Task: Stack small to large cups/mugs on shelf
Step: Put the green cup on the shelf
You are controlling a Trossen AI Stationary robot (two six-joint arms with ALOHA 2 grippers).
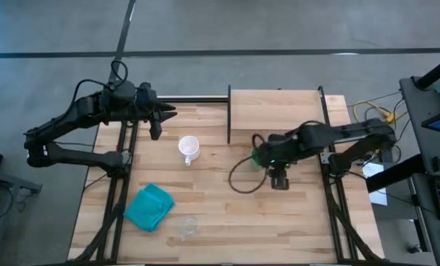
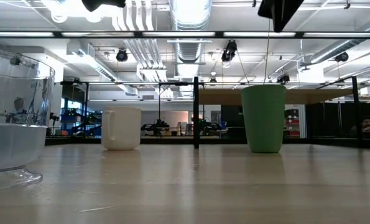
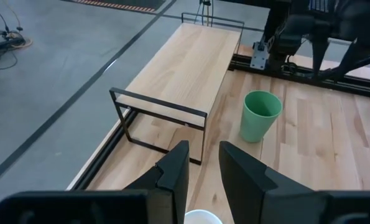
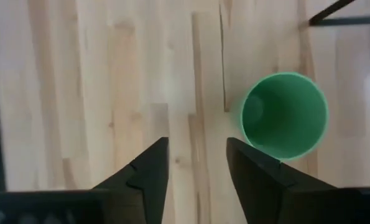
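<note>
The green cup (image 4: 285,115) stands upright on the table, just in front of the shelf (image 1: 275,109); in the high view the cup (image 1: 259,155) is partly under my right arm. My right gripper (image 4: 197,163) hangs open above the bare table beside the cup, pointing down and touching nothing. The white mug (image 1: 188,148) stands upright left of the shelf. The clear cup (image 1: 188,225) stands near the table's near edge. My left gripper (image 3: 203,167) waits open in the air at the far left, above and behind the mug's rim (image 3: 203,218).
A folded teal cloth (image 1: 149,207) lies at the near left, next to the clear cup. The shelf's black posts (image 3: 200,134) stand close behind the green cup (image 3: 259,116). A black cable (image 1: 242,174) loops above the table from the right arm. Bare wood lies between mug and green cup.
</note>
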